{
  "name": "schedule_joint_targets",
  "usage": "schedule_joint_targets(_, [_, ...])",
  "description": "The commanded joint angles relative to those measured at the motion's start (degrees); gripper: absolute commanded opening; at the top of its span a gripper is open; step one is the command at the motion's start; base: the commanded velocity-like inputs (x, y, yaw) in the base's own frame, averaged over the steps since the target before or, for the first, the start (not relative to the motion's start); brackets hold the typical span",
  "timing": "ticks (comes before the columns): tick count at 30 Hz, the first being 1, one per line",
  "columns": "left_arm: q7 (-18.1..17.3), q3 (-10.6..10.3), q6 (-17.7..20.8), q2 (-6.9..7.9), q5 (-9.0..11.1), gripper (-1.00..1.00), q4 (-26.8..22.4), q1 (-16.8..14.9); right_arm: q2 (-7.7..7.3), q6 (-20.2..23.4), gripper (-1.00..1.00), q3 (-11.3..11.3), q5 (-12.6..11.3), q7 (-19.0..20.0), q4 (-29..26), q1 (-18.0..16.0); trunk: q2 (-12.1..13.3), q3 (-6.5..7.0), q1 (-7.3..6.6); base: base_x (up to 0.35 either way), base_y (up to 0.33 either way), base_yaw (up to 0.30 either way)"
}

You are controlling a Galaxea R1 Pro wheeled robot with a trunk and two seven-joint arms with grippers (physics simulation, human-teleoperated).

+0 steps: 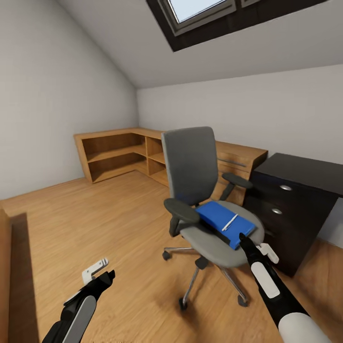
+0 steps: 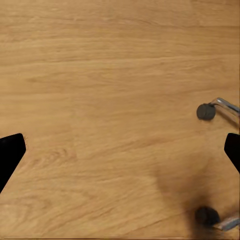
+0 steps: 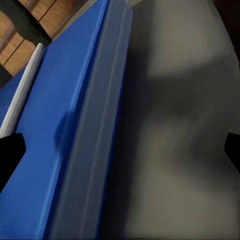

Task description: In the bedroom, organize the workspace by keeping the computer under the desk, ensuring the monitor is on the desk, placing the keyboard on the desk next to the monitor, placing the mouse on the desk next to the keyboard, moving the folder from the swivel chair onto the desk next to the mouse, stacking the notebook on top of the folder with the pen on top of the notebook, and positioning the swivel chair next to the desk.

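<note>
The grey swivel chair [image 1: 200,190] stands mid-room on the wooden floor. On its seat lies a flat blue stack [image 1: 224,221], the folder with what looks like the notebook; I cannot tell the two apart. A white pen [image 1: 230,222] rests on top. My right gripper [image 1: 244,238] hovers at the seat's front edge beside the stack, open and holding nothing. In the right wrist view the blue stack [image 3: 55,150], the pen [image 3: 22,95] and the grey seat [image 3: 180,125] lie just past the right gripper [image 3: 120,155]. My left gripper [image 1: 107,271] hangs open low over the floor.
A dark drawer cabinet [image 1: 295,205] stands just right of the chair. Wooden corner shelving [image 1: 119,155] runs along the far walls. A wooden edge [image 1: 5,267] borders the left. Chair casters [image 2: 205,111] sit near the left gripper [image 2: 120,150].
</note>
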Motion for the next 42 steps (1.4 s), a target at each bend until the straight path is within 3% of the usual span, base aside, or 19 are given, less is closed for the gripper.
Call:
schedule_joint_targets(1, [0.64,-0.80,0.06,0.05,0.40,1.00,0.12,-0.07,0.00,1.04,1.00,0.50,-1.22,-0.18,-0.22,0.03,-0.02,-0.06,0.00,0.000,0.000,0.276])
schedule_joint_targets(12, [0.52,-1.04,0.10,0.13,0.05,1.00,0.74,-0.07,-0.20,1.06,1.00,0.55,-1.21,-0.06,-0.36,0.03,-0.02,-0.06,0.00,0.000,0.000,0.233])
schedule_joint_targets(35, [0.44,-1.06,0.13,0.14,0.07,1.00,0.78,-0.07,-0.35,1.08,1.00,0.52,-1.12,-0.05,-0.45,0.03,-0.02,-0.06,0.00,-0.069,-0.018,0.007])
schedule_joint_targets(42, [0.43,-1.11,0.13,0.14,0.12,1.00,0.83,-0.07,-0.26,1.14,1.00,0.53,-1.33,-0.08,-0.29,0.03,-0.02,-0.06,0.00,-0.246,-0.001,0.000])
